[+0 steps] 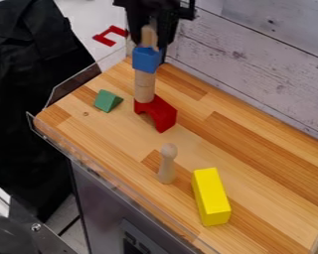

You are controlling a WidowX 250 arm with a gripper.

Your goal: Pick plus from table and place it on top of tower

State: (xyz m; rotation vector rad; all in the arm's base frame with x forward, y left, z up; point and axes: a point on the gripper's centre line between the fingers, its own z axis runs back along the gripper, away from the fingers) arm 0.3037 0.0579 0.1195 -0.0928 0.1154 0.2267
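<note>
Camera view, looking down at a wooden bench (109, 149): a narrow tower (144, 88) rises near the back. From the bottom it has a red arch (161, 115), pale wooden cylinder segments and a blue block (145, 60). Directly above the block is a pale wooden piece (147, 35), likely the plus, though its full outline cannot be made out. It sits within the black gripper (149, 43); how far open the jaws are, and whether they grip the piece, I cannot tell.

The main danger is a topple. The cylinder stands toward one end of the arch, so a sideways nudge could tip the stack. The jaws are close beside the blue block and might brush it on leaving. If the piece is off-centre or clings on one side at release, it could slide off or drag the block along.
</note>
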